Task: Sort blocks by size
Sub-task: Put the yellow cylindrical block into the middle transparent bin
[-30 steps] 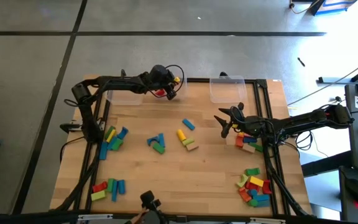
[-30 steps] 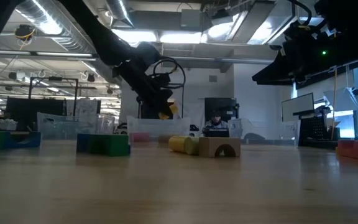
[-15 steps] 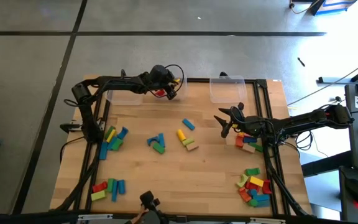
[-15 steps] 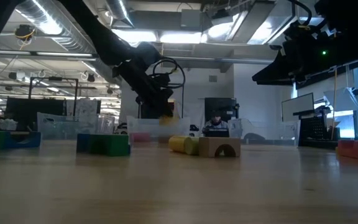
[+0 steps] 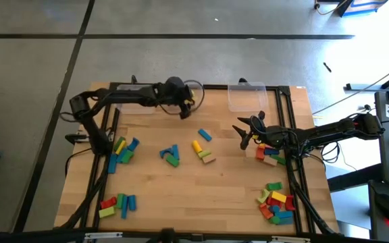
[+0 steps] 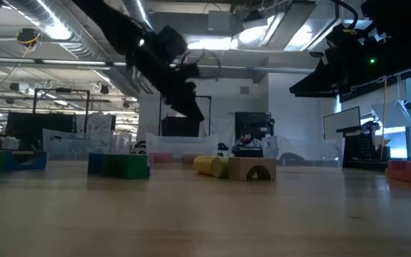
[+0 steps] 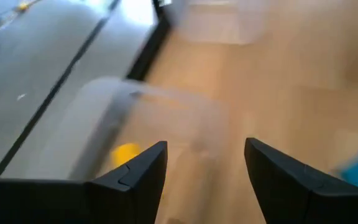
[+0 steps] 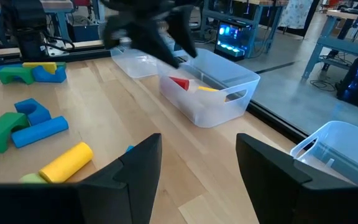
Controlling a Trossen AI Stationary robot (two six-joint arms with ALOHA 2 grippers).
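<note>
Left tool: the left tool [image 5: 183,108] hangs above the far edge of the counter, just beside the clear plastic bin [image 8: 211,93] there; its two dark fingers [image 7: 138,173] stand well apart with nothing between them
Bin contents: a red block [image 8: 179,83] and a yellow block [image 8: 207,88] lie inside that clear bin; the left wrist view looks down on a yellow patch [image 7: 125,153] in it, too blurred to make out further
Right tool: the right tool [image 5: 243,133] waits over the right half of the light wooden counter [image 5: 181,189], fingers parted and empty
Second bin: another clear plastic bin [image 5: 246,96] sits at the far edge, nearer the far right corner
Middle blocks: a blue bar [image 5: 204,135], a yellow cylinder [image 5: 197,146] touching a light green block with a tan arch block [image 5: 207,157] on its other side, and a blue and green cluster [image 5: 171,155] lie near the counter's centre
Left-edge blocks: a mixed yellow, green and blue group [image 5: 122,151] lies by the left edge, another small group [image 5: 117,204] near the near left corner
Right-edge blocks: a red, tan and green bunch [image 5: 269,154] lies under the right arm, and a heap of red, yellow, green and blue blocks [image 5: 276,201] fills the near right corner
</note>
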